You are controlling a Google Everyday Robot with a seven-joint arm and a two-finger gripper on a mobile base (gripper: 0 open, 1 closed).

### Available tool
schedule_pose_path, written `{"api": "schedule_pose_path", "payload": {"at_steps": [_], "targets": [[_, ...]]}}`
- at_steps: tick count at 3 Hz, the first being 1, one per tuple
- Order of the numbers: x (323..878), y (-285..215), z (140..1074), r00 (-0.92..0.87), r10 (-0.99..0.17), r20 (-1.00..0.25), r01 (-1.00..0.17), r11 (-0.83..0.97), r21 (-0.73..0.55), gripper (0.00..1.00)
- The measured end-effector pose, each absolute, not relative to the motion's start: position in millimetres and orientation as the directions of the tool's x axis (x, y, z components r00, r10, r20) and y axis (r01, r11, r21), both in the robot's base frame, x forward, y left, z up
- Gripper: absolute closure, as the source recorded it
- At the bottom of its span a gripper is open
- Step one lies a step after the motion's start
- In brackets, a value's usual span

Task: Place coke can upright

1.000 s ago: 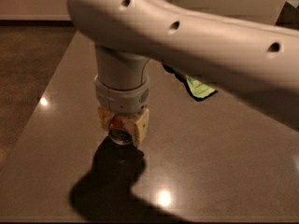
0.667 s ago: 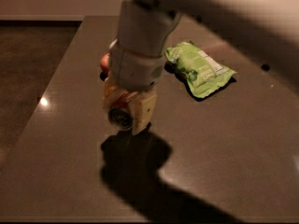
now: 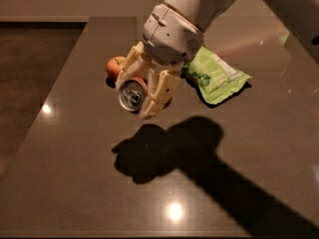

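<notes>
My gripper (image 3: 134, 99) hangs above the dark table (image 3: 89, 183), left of centre, with its cream fingers (image 3: 158, 91) shut around the coke can (image 3: 132, 94). The can is held tilted on its side in the air, its silver pull-tab top facing the camera and only a little of its red body showing. Its shadow falls on the table below. A round red-orange apple (image 3: 114, 66) lies on the table just behind and left of the gripper, partly hidden by the fingers.
A green snack bag (image 3: 217, 76) lies on the table right of the gripper. The white arm (image 3: 199, 4) comes in from the upper right. The table's left edge (image 3: 60, 78) drops to a dark floor.
The arm has swung up and to the right, lifting the gripper and can away from the table. The can's top now faces the camera, and the bag is uncovered, the apple still partly hidden.
</notes>
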State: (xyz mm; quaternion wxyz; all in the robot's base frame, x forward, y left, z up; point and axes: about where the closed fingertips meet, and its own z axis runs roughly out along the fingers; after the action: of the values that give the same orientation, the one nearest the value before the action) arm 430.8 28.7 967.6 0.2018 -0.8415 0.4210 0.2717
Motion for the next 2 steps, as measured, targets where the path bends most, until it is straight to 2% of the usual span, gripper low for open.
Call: {"api": "schedule_pose_path", "payload": {"at_steps": [1,2], "targets": [[430.3,22.3,972.8,0.285,-0.556,-0.781,-0.897,-0.443,-0.012,1.0],[421.9,15.6,972.4,0.059,-0.495,-0.867,-0.928,-0.347,0.135,1.0]]}}
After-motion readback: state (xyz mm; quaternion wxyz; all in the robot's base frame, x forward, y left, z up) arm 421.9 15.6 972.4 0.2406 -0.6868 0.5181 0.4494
